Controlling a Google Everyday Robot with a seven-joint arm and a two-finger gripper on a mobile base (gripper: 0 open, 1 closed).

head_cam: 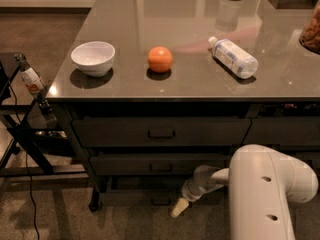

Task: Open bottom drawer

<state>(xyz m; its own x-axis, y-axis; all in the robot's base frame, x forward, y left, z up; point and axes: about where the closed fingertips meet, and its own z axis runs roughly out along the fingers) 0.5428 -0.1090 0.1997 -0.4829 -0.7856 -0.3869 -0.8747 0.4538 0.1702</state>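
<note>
Gripper (180,207) low near the floor, just beside the right of the small handle (161,201) | grip state: cannot tell | bottom drawer (125,197) lowest in the wide stack under the table (125,14) | on top: bowl (93,58), orange (160,59), lying bottle (233,57)

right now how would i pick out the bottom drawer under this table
Under the grey table, find the wide three-drawer stack. The bottom drawer sits just above the floor, by the robot's hand, and is shallower than the two fronts above.
</note>
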